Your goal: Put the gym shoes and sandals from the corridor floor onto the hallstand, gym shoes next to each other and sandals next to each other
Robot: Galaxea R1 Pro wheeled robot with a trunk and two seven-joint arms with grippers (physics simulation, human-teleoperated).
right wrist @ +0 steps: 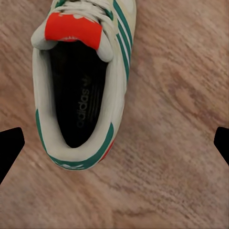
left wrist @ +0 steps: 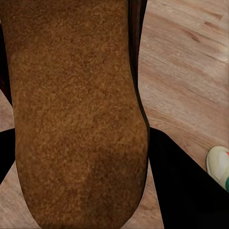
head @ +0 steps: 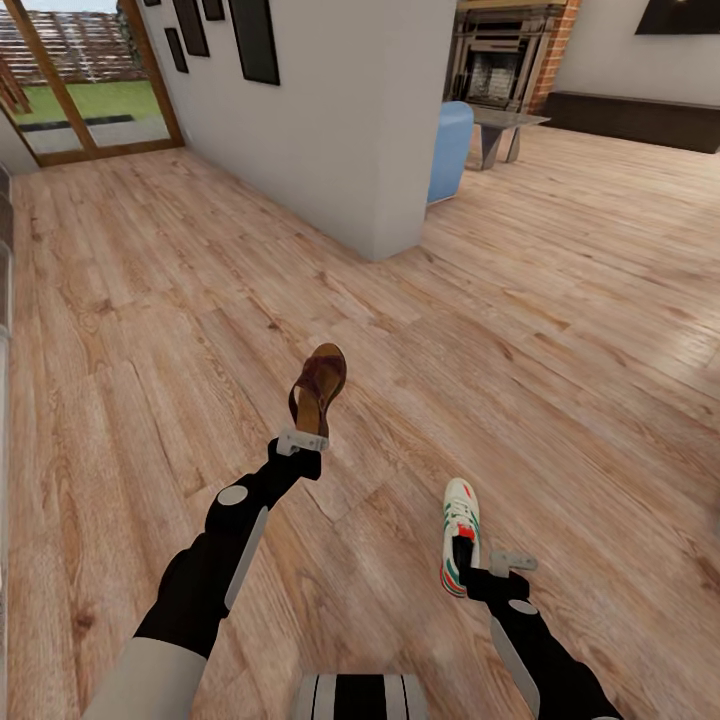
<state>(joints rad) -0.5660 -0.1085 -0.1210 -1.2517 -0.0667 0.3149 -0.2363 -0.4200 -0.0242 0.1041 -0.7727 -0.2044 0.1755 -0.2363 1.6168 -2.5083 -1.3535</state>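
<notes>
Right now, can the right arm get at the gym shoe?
Probably yes. The right gripper hangs just behind the gym shoe lying on the corridor floor, fingers wide apart. Nothing stands between them. The left gripper is busy holding a sandal.

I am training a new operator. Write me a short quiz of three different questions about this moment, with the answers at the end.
1. True or false: the left hand holds a sandal lifted off the corridor floor.
2. Multiple choice: the right hand is
A. shut on a gym shoe
B. open, next to a gym shoe
C. shut on a sandal
3. Fill in: the tongue patch of the gym shoe is coloured ____.

Key:
1. True. The sandal stands up from the hand, and its tan sole sits close to the left wrist camera.
2. B. The right wrist view shows the fingertips wide apart with the shoe lying on the floor.
3. Red.
</notes>
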